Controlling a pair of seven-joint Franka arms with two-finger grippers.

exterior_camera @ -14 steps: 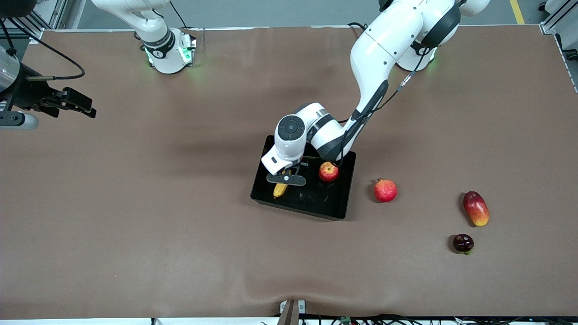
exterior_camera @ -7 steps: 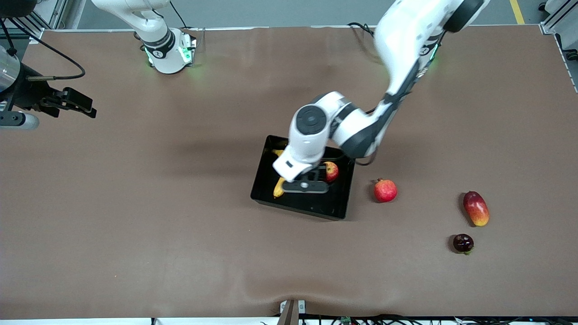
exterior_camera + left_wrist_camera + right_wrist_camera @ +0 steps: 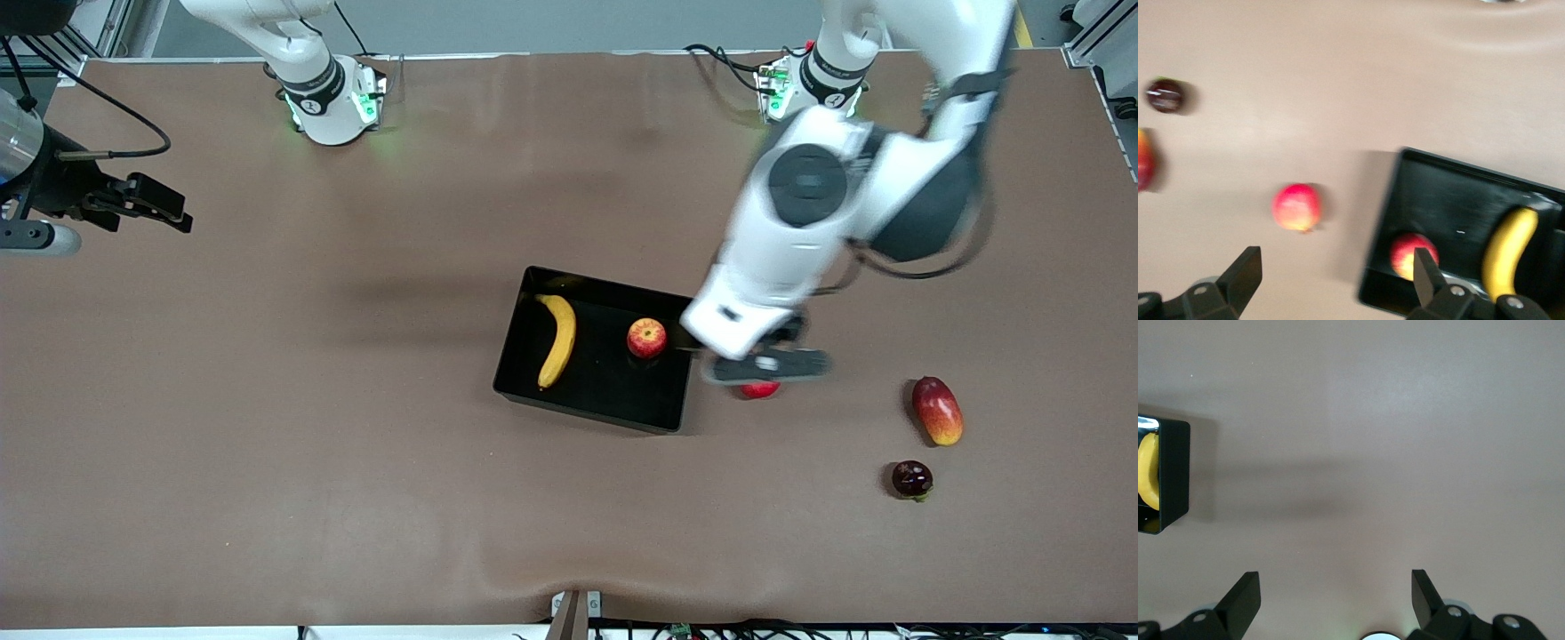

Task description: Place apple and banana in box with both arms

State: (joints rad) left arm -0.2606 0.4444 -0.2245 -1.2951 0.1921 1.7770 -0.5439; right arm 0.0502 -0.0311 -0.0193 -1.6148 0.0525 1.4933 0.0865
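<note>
From the front, banana (image 3: 557, 351) and apple (image 3: 646, 338) lying apart in the box (image 3: 594, 409), left gripper (image 3: 766, 365) hanging over the pomegranate (image 3: 760, 389) just beside the box, left wrist view showing its fingers (image 3: 1243, 275) spread wide and holding nothing, right wrist view showing the waiting right gripper (image 3: 1335, 603) gaping over bare table (image 3: 1391, 453) at the right arm's end.

You've got three extra fruits on the brown table (image 3: 267, 400), all toward the left arm's end. Pomegranate (image 3: 758, 389) is mostly hidden in the front view; it shows whole in the left wrist view (image 3: 1297, 207). Mango (image 3: 937, 410) lies well apart from it. Dark round fruit (image 3: 912, 478) sits near the mango, nearer the front camera.
</note>
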